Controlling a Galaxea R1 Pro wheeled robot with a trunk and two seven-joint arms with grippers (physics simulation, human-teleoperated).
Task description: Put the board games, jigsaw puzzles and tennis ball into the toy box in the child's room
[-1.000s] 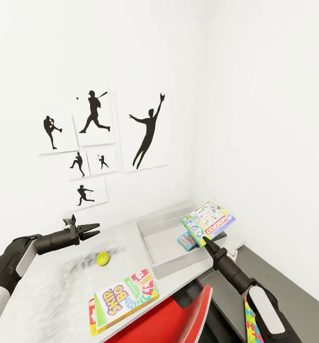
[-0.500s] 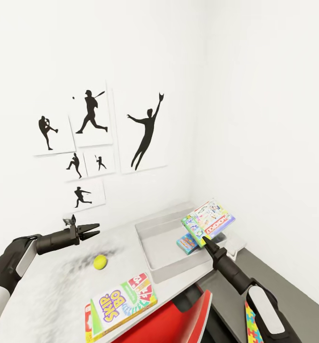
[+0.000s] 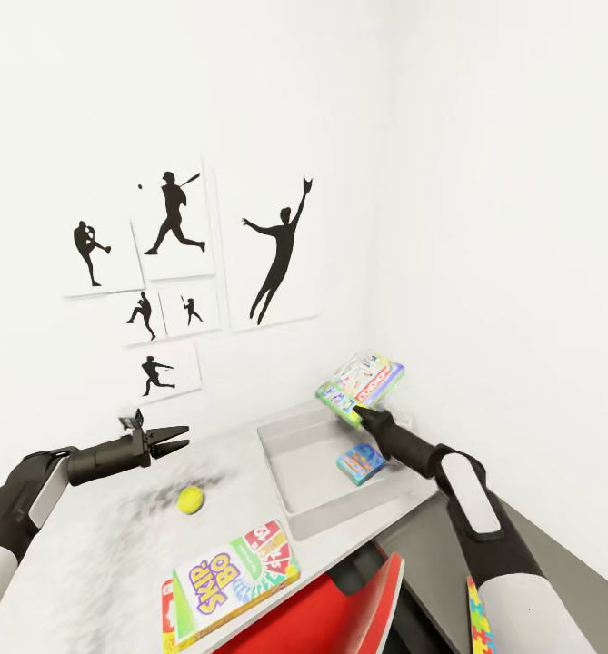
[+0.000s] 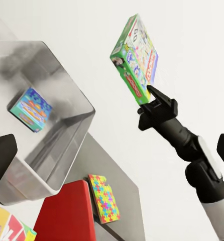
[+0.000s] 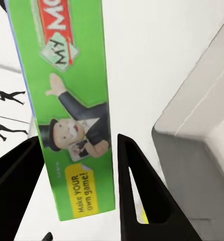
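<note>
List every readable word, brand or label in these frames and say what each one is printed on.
"SKIP-BO": cover of the card game box at the table's near edge.
"MY Mo…" (cut off by the picture's edge) and "Make YOUR own game!": green edge of the board game held between the right gripper's fingers.
Red logo on that box's cover: too small to read in the head view.
Print on the blue box in the toy box: too blurred to read.

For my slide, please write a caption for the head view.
Right pincer holds the green-edged board game above the toy box.
</note>
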